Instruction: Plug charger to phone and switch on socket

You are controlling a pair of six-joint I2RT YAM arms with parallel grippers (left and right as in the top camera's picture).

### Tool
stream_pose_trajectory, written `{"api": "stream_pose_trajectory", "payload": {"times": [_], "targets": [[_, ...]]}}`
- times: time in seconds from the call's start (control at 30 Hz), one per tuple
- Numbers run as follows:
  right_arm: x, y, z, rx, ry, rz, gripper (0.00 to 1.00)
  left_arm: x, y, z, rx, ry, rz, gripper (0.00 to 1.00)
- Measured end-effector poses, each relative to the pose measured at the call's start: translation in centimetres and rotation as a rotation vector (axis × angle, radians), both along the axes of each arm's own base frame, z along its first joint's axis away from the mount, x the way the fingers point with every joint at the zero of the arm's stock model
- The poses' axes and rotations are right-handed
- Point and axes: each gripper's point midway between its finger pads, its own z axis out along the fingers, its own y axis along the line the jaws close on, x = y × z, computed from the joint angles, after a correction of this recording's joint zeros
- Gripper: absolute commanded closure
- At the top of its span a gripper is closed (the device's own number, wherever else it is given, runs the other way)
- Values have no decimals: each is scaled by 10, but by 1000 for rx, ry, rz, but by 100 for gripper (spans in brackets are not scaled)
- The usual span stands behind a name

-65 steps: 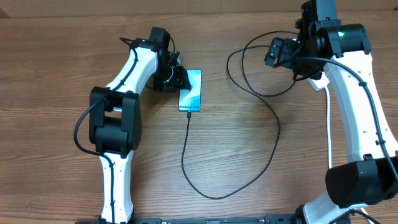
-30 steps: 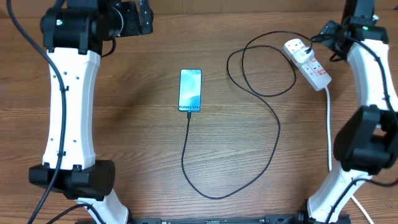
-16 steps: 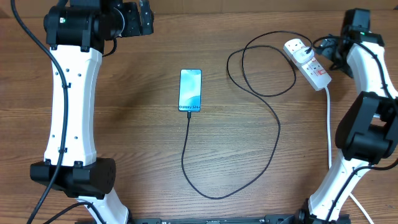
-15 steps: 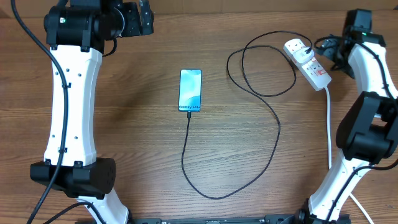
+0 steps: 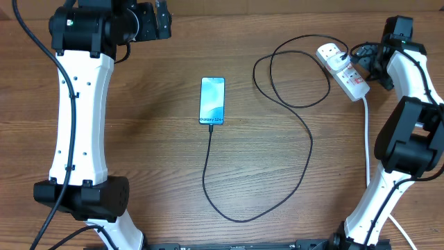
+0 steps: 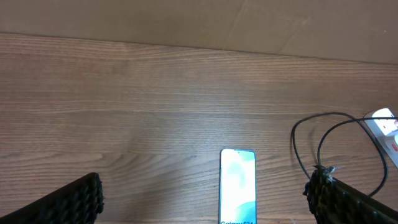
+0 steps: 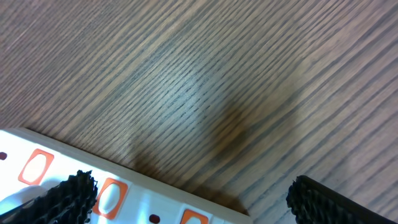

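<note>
The left end effector (image 5: 158,21) hangs high over the far left part of the counter (image 5: 159,173), its two fingers (image 6: 74,200) spread wide with bare wood between them. The phone (image 5: 212,101) lies flat, well apart from it, off to its right and closer to the robot's base. Seen from that wrist, the phone sits below and between the two fingers, nearer the right one, screen up and glowing blue.

The charger (image 5: 309,142) meets the phone at the end with the white strip. From there its black cable swings in a wide curve across the counter and loops up toward the right end effector (image 5: 366,60). The charger's white wall plug (image 5: 331,53) sits in the socket (image 5: 352,78).

The right end effector is also spread wide, gripping nothing. The socket lies just beside it, on its left. Seen from the right wrist, the white strip with its red-orange switches (image 7: 109,193) runs under the left finger (image 7: 62,198) and partway across the gap, while the other finger hangs over bare wood. I cannot tell whether the fingers touch the strip, or how the switches are set. The socket's thick white cord (image 5: 366,149) runs from the strip back toward the right arm's base.
</note>
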Motion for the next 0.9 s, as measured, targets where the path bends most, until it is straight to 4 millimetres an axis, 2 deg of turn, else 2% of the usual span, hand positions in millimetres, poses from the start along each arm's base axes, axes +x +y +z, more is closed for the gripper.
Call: {"api": "stream_pose_trajectory", "payload": {"times": [0.2, 0.9], "targets": [[2, 4, -13, 31, 3, 1, 0, 0, 0, 0, 0, 1, 0, 0], [0, 9, -15, 62, 15, 5, 0, 0, 0, 0, 0, 1, 0, 0]]}}
